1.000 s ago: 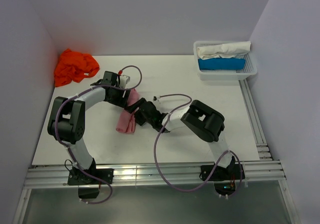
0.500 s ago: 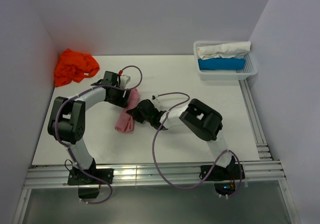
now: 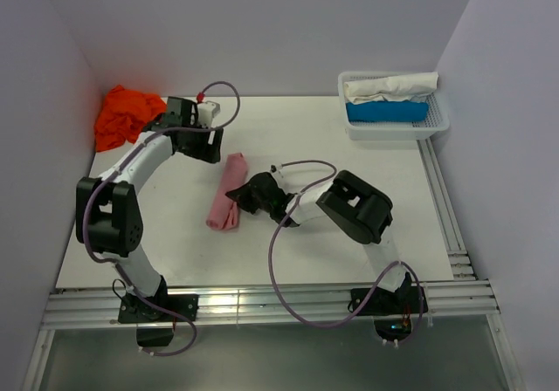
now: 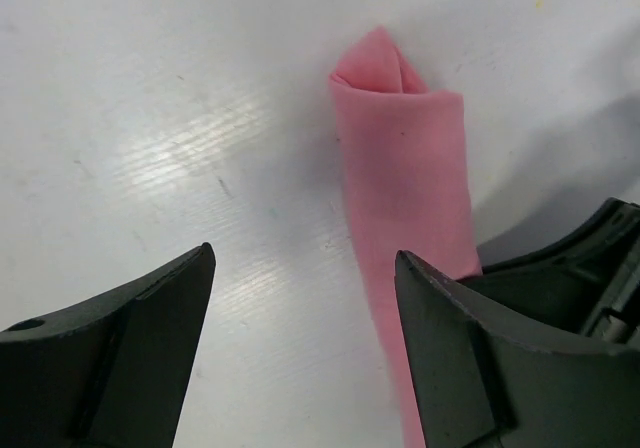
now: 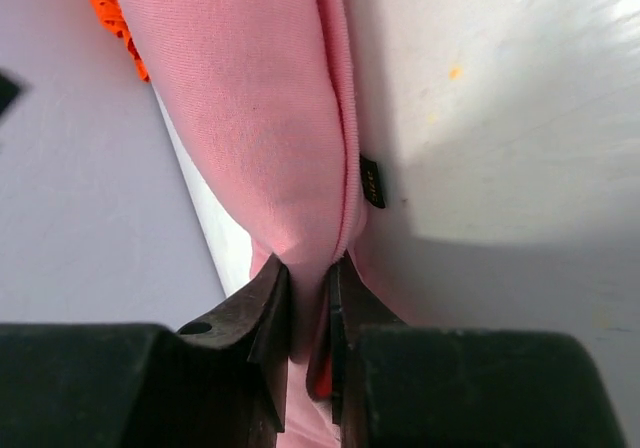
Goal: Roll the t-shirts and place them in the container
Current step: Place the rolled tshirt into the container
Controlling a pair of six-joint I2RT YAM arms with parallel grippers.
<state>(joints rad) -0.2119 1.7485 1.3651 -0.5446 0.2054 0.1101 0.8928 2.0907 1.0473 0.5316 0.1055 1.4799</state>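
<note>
1 pink t-shirt (image 3: pixel 224 208), rolled, mid-table; right gripper (image 5: pixel 308 273) jaws narrow, pinching its side. Left gripper (image 4: pixel 305 268) wide, empty, near its far end. 1 orange t-shirt (image 3: pixel 122 119), far-left corner, partly hidden behind left arm (image 3: pixel 144 160).

White table (image 3: pixel 306 133), pale lilac walls (image 3: pixel 262 33)
</note>
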